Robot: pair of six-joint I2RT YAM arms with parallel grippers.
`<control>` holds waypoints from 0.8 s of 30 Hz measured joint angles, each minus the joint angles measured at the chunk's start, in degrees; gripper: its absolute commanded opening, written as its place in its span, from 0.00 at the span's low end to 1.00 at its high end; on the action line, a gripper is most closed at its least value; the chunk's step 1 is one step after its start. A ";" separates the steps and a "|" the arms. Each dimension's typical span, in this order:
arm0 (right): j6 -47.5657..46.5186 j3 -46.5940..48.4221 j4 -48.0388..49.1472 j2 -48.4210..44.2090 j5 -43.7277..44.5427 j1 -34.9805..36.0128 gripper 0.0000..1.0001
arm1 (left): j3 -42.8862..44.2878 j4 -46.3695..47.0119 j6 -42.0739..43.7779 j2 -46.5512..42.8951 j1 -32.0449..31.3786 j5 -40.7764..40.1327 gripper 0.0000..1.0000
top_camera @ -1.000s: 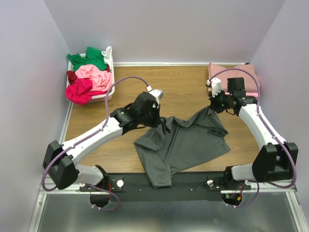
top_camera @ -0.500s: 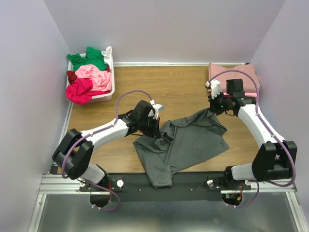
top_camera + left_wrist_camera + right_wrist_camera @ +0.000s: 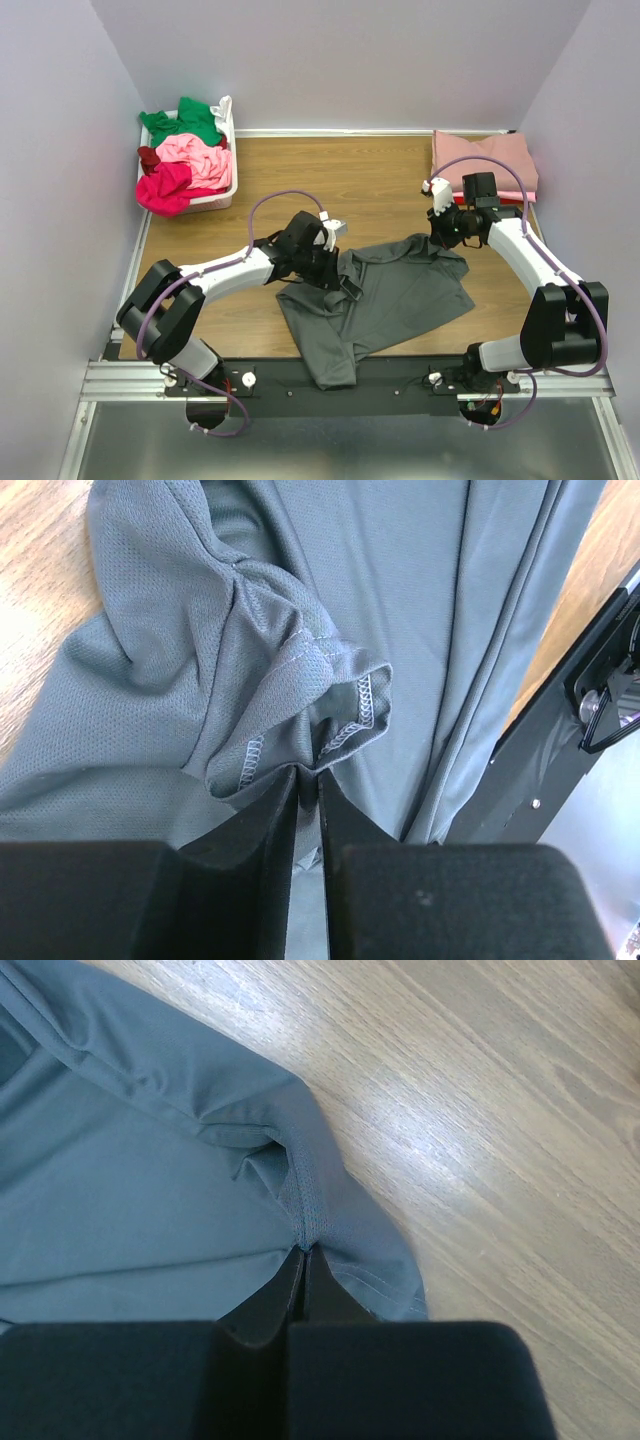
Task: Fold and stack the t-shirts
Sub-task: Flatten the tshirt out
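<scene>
**Dark grey shirt on the worktop, an arm at each side**

The dark grey t-shirt (image 3: 390, 295) lies rumpled on the worktop (image 3: 380, 180), near the arm bases. The right end effector (image 3: 303, 1252) is clamped tight on a fold at the shirt's far right edge. The left end effector (image 3: 307, 774) shows only a slit between its jaws — a sleeve hem bunches at their tips, and I cannot tell whether it is gripped.

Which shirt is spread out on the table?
The dark grey t-shirt, spread out alone; the others are bunched in the white basket or folded in the pink stack far right.
</scene>
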 measured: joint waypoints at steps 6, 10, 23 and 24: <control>0.00 0.00 0.02 0.00 -0.07 0.00 0.01 | -0.50 0.35 0.02 0.00 -0.26 0.04 0.27; 0.00 0.00 0.02 0.02 -0.09 0.00 0.01 | -1.14 0.31 0.02 0.00 -0.26 0.04 0.28; 0.00 -0.02 0.04 0.07 -0.22 0.00 0.01 | -0.94 -0.90 0.15 0.00 -0.31 -0.04 0.35; 0.00 -0.02 0.02 0.07 -0.22 0.00 0.01 | -0.94 -0.94 0.17 0.00 -0.31 -0.04 0.34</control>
